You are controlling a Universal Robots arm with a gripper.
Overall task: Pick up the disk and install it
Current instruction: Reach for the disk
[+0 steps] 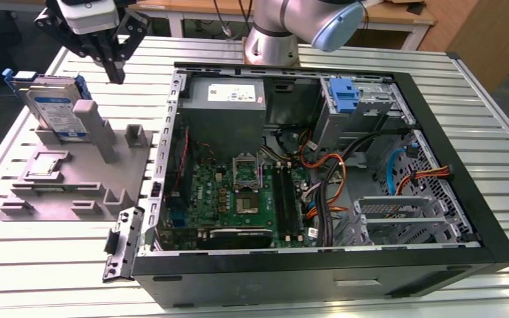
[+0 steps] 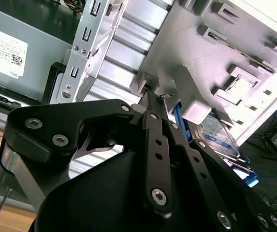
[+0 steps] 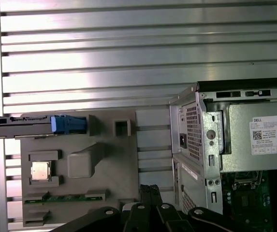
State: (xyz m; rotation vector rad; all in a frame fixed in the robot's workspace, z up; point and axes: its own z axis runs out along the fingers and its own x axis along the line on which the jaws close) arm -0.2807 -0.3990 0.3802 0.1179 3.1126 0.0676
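Black end effector (image 1: pixel 116 78), clenched empty, hangs near the flat blue-framed disk (image 1: pixel 53 109), upright in a matte grey fixture (image 1: pixel 69 192)

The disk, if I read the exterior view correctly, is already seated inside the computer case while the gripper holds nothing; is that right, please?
Not quite. The disk is not inside the computer case: it stands on edge on the grey fixture, at the exterior view's left of the case, as the exterior view shows. The gripper indeed holds nothing.
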